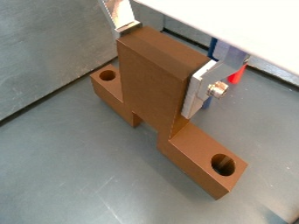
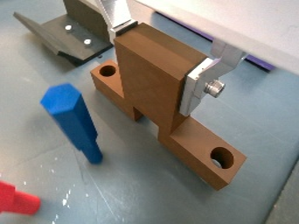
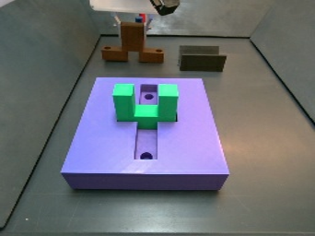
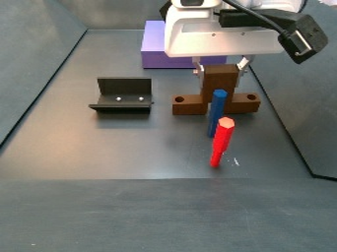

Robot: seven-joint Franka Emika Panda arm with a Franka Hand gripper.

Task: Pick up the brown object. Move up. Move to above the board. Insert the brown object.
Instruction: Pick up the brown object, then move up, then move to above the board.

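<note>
The claw pinches the square post of the brown object, resting on the table at the board's twelve o'clock; it looks rigid, light, smooth-sided; the post suits gripping.

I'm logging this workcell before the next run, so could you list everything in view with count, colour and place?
brown object: 1, orange-brown, on the floor, its upright post between the gripper's fingers.
board: 1, purple-blue, flat on the floor, apart from the brown object.
green block: 1, green, U-shaped, on the board.
olive-grey block: 1, dark, on the floor beyond the board.
blue peg: 1, blue, upright beside the brown object.
red peg: 1, red, upright near the blue peg.
gripper: 1, silver fingers either side of the post.
</note>
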